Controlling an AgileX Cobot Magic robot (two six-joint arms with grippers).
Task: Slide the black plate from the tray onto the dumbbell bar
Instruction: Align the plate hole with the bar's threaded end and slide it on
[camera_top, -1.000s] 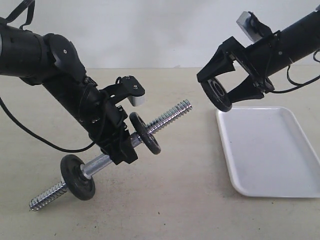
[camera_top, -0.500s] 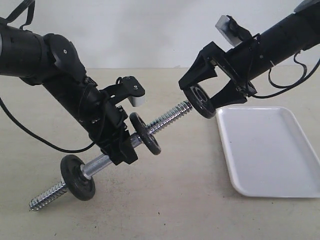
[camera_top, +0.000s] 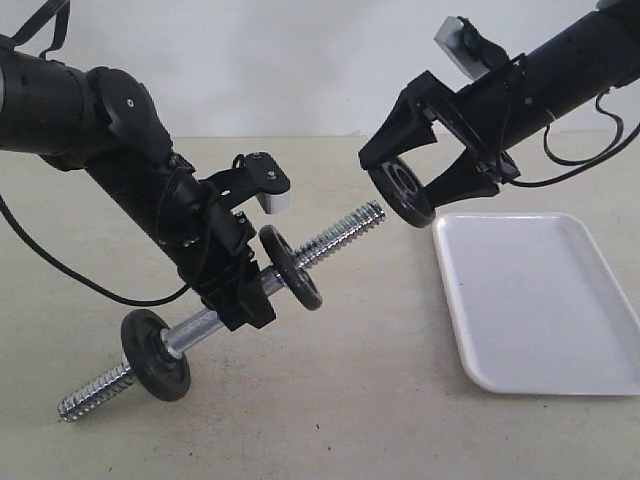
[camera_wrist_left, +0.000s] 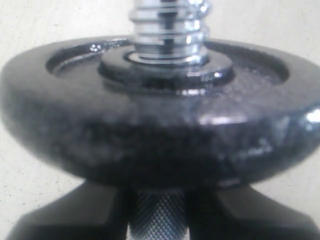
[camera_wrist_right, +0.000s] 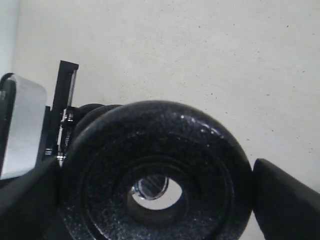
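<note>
Exterior view: the left arm descends at a steep slant from the upper left. The left gripper (camera_top: 248, 300) has its fingers clamped on the middle of the dumbbell bar (camera_top: 338, 232) and holds it tilted, one threaded end low by the tabletop (camera_top: 350, 420) and the other raised toward the right arm. The right arm reaches in from the upper right, its wrist sloping down toward the bar's raised end.

Two black discs sit on the bar: the upper disc (camera_top: 291, 266) just beyond the left fingers on the raised side, the lower disc (camera_top: 155, 355) near the low end. The white tray (camera_top: 540, 300) lies on the tabletop past the bar's raised end. In the left wrist view the upper disc (camera_wrist_left: 160, 130) fills the frame, with knurled shaft showing between the dark fingers (camera_wrist_left: 55, 220).

The right gripper (camera_top: 405, 183) has its fingers spread wide, gripping the black plate (camera_top: 400, 199) by opposite edges of its rim. The plate hangs in the air, clear of the tray, just beside the bar's raised threaded tip; whether they touch cannot be told. In the right wrist view chrome shows through the hole of the plate (camera_wrist_right: 165, 132).
</note>
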